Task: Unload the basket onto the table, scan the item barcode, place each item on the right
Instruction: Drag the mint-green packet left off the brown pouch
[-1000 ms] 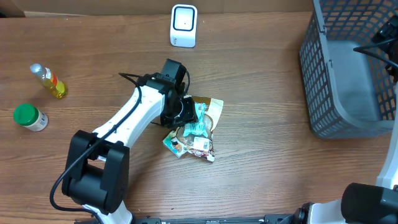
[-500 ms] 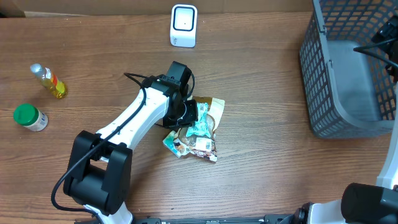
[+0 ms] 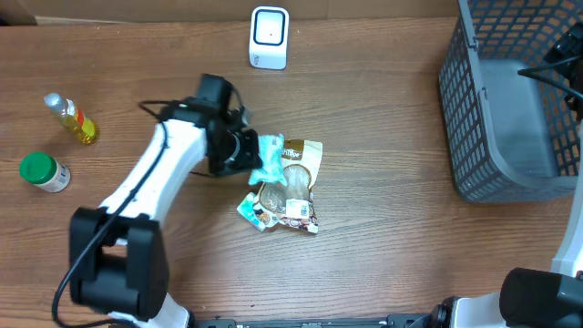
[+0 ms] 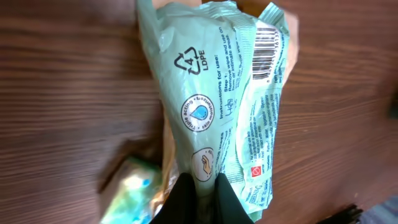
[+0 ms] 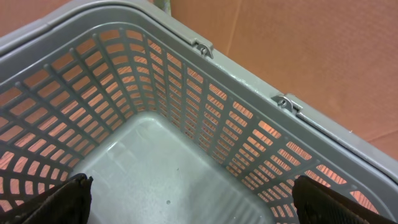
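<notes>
Left wrist view: my left gripper (image 4: 200, 186), just pinched shut on the green packet (image 4: 205, 106), drags it off the pile, barcode (image 4: 267, 46) exposed for scanning.

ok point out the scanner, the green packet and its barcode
scanner (image 3: 269, 29): overhead view, its front face
green packet (image 4: 205, 93): left wrist view, mid back panel
barcode (image 4: 266, 51): left wrist view, centre of the bars
</notes>
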Motion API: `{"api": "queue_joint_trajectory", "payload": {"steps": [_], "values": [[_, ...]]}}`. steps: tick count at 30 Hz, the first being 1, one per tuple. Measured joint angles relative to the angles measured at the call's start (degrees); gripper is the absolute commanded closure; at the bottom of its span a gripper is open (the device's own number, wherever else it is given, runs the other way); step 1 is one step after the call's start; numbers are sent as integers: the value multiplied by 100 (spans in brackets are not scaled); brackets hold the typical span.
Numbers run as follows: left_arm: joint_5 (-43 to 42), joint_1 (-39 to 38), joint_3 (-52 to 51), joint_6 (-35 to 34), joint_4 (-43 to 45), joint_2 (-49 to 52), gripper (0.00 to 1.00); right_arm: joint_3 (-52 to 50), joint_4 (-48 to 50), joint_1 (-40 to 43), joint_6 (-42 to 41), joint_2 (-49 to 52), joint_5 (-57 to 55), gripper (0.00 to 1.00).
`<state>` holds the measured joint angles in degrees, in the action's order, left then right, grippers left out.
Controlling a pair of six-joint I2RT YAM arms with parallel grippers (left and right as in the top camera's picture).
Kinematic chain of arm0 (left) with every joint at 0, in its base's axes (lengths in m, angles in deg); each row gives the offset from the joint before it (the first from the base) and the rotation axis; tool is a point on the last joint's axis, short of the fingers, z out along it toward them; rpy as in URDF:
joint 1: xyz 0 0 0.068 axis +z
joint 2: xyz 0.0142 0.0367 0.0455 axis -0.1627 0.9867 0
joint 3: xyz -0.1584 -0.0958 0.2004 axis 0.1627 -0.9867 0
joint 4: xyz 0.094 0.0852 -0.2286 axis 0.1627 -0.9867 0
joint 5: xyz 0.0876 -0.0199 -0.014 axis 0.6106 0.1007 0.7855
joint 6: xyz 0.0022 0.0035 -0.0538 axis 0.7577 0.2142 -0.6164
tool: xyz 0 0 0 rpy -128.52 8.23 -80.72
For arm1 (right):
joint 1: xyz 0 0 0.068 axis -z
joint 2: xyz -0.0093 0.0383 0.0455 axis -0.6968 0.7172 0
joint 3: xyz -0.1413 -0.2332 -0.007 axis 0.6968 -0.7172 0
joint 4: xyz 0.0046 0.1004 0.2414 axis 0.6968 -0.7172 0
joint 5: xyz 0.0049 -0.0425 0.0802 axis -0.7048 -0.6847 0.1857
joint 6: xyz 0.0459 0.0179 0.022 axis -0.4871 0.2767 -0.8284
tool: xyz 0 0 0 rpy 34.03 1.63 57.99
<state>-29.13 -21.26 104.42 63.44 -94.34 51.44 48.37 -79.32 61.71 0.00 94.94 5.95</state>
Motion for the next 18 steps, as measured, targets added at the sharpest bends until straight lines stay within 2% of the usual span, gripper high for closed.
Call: {"api": "queue_joint_trajectory", "payload": {"steps": [7,12,18], "values": [[35,697,44,282,-461,-216,96,-2,0,0,0,0,0,0],[909,977,42,354,-651,-216,96,-2,-2,0,0,0,0,0],[1456,927,-186,352,-356,-219,96,0,0,0,0,0,0,0]]}}
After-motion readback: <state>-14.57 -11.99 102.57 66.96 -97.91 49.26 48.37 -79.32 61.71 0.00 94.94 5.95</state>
